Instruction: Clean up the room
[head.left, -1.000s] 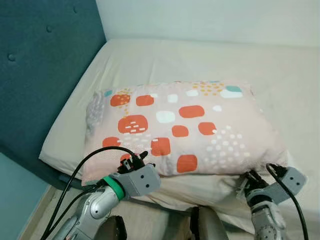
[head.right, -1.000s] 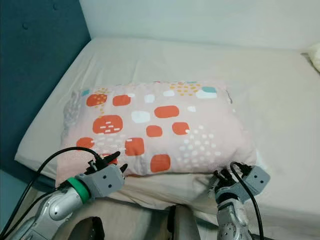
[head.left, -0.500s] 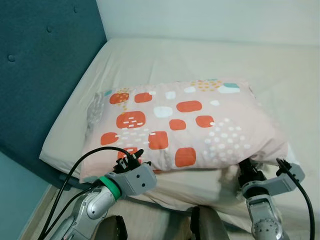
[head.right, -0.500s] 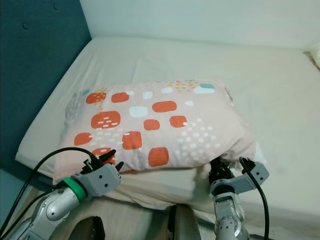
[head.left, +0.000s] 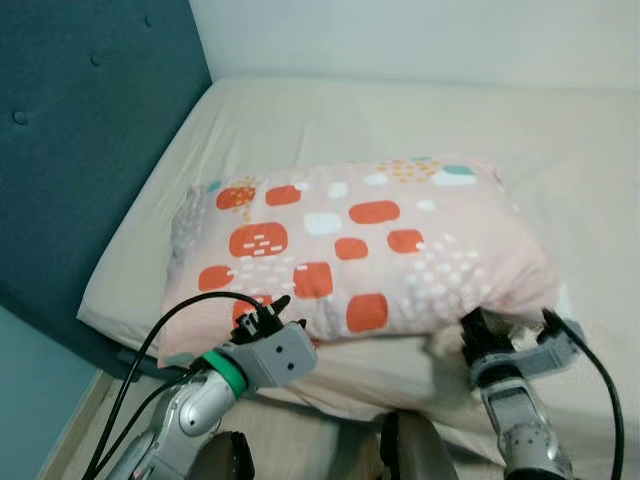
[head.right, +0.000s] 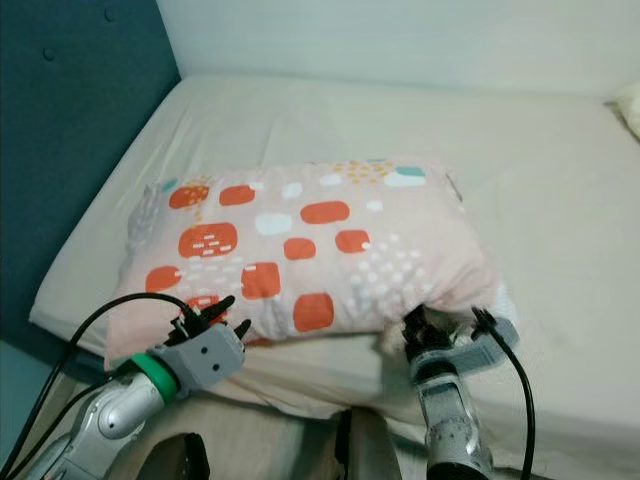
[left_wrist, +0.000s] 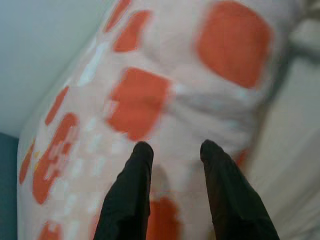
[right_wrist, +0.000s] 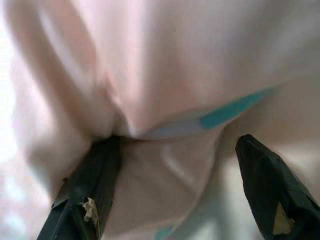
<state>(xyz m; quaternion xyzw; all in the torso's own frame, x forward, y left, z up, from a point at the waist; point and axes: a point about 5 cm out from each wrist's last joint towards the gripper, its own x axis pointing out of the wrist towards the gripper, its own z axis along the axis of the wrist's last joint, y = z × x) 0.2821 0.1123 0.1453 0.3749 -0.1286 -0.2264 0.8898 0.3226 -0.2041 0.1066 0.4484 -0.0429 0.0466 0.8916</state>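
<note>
A pink pillow (head.left: 360, 250) with orange and white patches lies across the near part of the bed (head.left: 300, 120). My left gripper (head.left: 268, 310) sits at its near left corner. In the left wrist view that gripper (left_wrist: 172, 149) is open, its fingertips resting against the patterned fabric. My right gripper (head.left: 480, 330) is pushed in under the near right corner, which is bunched up. In the right wrist view this gripper (right_wrist: 177, 142) is open wide, with a fold of pillow fabric (right_wrist: 165, 100) between its fingers (right_wrist: 85, 200).
A teal padded headboard (head.left: 80, 150) runs along the left of the bed, and a white wall (head.left: 400, 40) stands behind it. The cream sheet (head.left: 570, 150) stretches bare to the right. Another pale cushion's edge (head.right: 630, 105) peeks in at far right.
My right gripper has moved left and in under the pillow's near right corner, which has lifted and bunched. The left gripper has barely moved.
</note>
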